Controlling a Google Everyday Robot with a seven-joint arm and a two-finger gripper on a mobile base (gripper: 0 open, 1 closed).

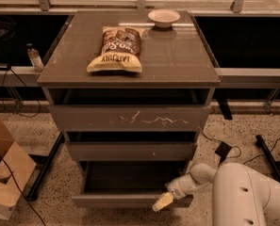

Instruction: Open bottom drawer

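Observation:
The bottom drawer [125, 199] is the slim grey-brown front at the foot of the cabinet. It stands pulled out towards me, with its dark inside [130, 175] showing. My gripper [162, 202] is at the drawer's front panel, near its right end, with its pale yellowish tip in front of the panel's lower edge. The white arm [243, 197] reaches in from the lower right. The middle drawer [130, 150] and the tall scratched top drawer [130, 118] are both slightly out.
A chip bag [117, 49] and a white bowl [164, 17] lie on the cabinet top. A cardboard box [5, 173] stands on the floor at left. A small bottle [34, 56] sits on a left ledge. Cables and a black plug [223, 149] lie on the floor at right.

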